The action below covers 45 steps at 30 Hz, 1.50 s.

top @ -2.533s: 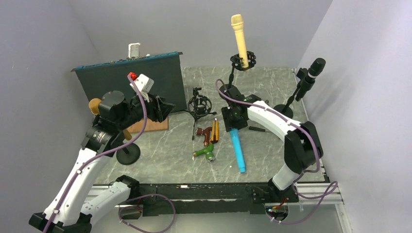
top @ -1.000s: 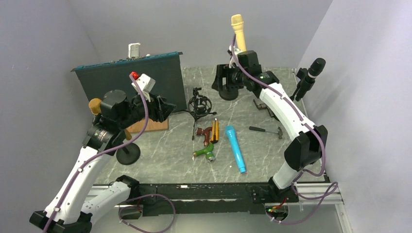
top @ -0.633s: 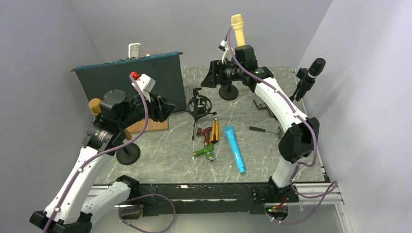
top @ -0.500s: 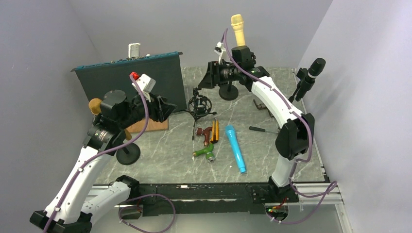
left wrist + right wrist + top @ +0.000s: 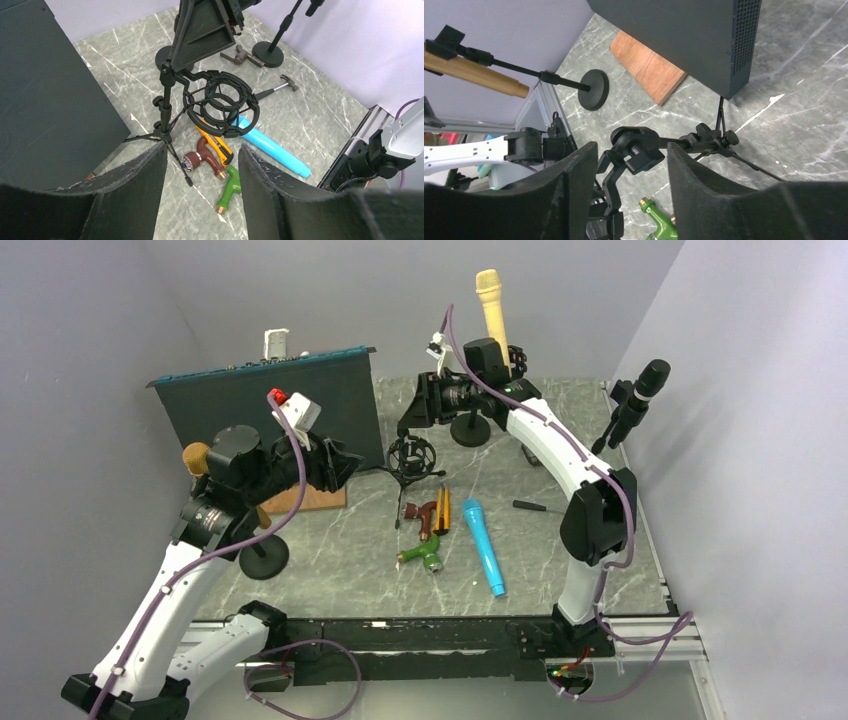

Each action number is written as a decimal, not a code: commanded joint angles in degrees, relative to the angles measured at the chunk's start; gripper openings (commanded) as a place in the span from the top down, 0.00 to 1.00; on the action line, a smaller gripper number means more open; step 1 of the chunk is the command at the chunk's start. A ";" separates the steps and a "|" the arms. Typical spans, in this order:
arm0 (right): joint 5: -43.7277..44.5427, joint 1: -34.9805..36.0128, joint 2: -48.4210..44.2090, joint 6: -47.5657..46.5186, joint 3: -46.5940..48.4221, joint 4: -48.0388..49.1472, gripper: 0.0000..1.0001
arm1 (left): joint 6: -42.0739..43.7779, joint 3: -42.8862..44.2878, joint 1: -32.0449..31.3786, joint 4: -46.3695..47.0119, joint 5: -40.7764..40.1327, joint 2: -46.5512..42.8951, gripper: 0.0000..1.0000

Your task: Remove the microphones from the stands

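Shifted leftward, right gripper (image 5: 412,412) hovers upper centre, fingers wide, near the shock-mount stand (image 5: 411,457), left of the yellow microphone (image 5: 490,308); left gripper (image 5: 202,165) fingers wide too.

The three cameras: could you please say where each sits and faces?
Top external: above, behind the bases, looking down on the table; left arm and right arm show.
Left wrist: on the left gripper, facing the shock-mount stand; own fingers show.
Right wrist: on the right gripper, facing that stand from the far side; own fingers show.
Wrist views share it.
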 commanded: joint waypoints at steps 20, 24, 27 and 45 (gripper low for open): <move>14.15 1.23 4.68 -4.22 -11.45 3.25 0.65 | -0.50 -0.07 -0.24 2.70 1.83 1.12 0.42; 15.05 1.34 6.03 -4.53 -13.25 4.63 0.64 | -0.54 -0.06 -0.24 2.72 1.91 1.22 0.42; 16.30 1.58 7.08 -4.94 -13.90 4.54 0.64 | -0.42 -0.05 -0.24 2.60 1.62 1.23 0.42; 16.48 2.14 7.54 -5.76 -26.52 12.93 0.63 | -0.59 -0.28 -0.24 2.91 2.23 1.72 0.42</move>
